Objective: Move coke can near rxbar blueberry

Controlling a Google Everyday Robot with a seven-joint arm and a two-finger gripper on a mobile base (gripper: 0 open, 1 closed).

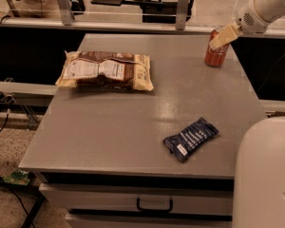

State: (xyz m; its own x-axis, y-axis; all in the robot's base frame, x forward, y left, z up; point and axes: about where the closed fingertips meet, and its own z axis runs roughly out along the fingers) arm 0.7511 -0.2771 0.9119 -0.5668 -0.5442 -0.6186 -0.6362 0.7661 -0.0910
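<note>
Red coke can (214, 56) stands upright on a grey table (133, 122), directly beneath and touching the cream gripper (223, 36), which sits at the can's top. Whether the gripper is clamped on it cannot be told. The can's long axis is vertical, top up. The rxbar blueberry (191, 138) lies flat well apart from the gripper, nearer the camera, its long axis diagonal. The risk: a contact this high could tip the can, and the table edge is just beside it.
</note>
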